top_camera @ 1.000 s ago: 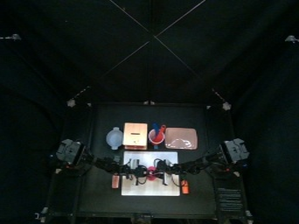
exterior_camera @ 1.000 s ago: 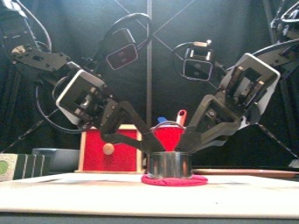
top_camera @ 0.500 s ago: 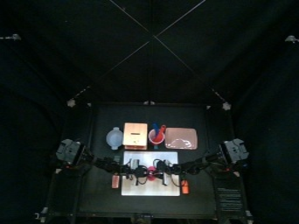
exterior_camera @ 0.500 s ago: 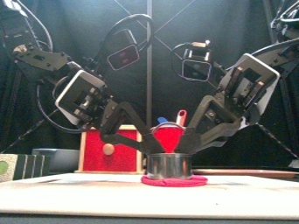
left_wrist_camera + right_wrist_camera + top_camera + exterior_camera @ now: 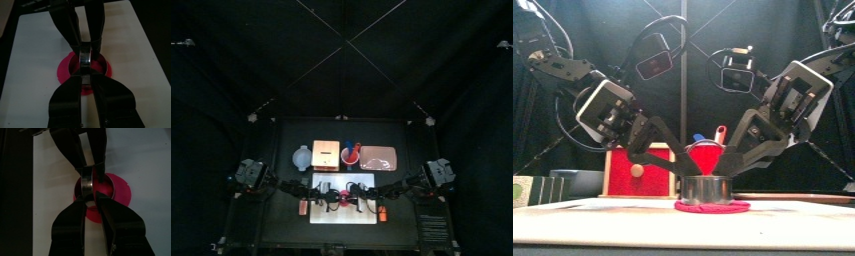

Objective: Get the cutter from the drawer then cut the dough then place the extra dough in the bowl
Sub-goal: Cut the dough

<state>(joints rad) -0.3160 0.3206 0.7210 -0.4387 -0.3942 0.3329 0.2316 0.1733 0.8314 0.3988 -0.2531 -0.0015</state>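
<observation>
Red dough (image 5: 714, 207) lay as a flat disc on the white cutting board (image 5: 338, 215), which sat at the middle of the table's front edge, and the metal cutter (image 5: 708, 188) stood upright on the dough, about at its centre. I judged that the cutter was already out of the drawer and that the step in hand was the cutting itself: the ring was held from two sides so that it could be pressed down evenly and would not tip or slide on the soft dough.

The left gripper (image 5: 87, 75) came in over the board's left edge and the right gripper (image 5: 91, 198) over its right edge, and they met at the cutter. In each wrist view the two fingers were drawn nearly together, with only the thin metal wall of the cutter between them, so each gripper pinched the rim, on opposite sides of the ring. Whether the wire handle was also caught in either pinch, I could not tell.

Behind the board, toward the table's back edge, stood the wooden box (image 5: 326, 155) with its red drawer front, the blue-grey bowl (image 5: 301, 157) just beside it on the left and the pink tray (image 5: 381, 158) further to the right. The bowl was well apart from the dough, so I expected that the extra dough would need a lift and a carry toward the back left once the cut was through
</observation>
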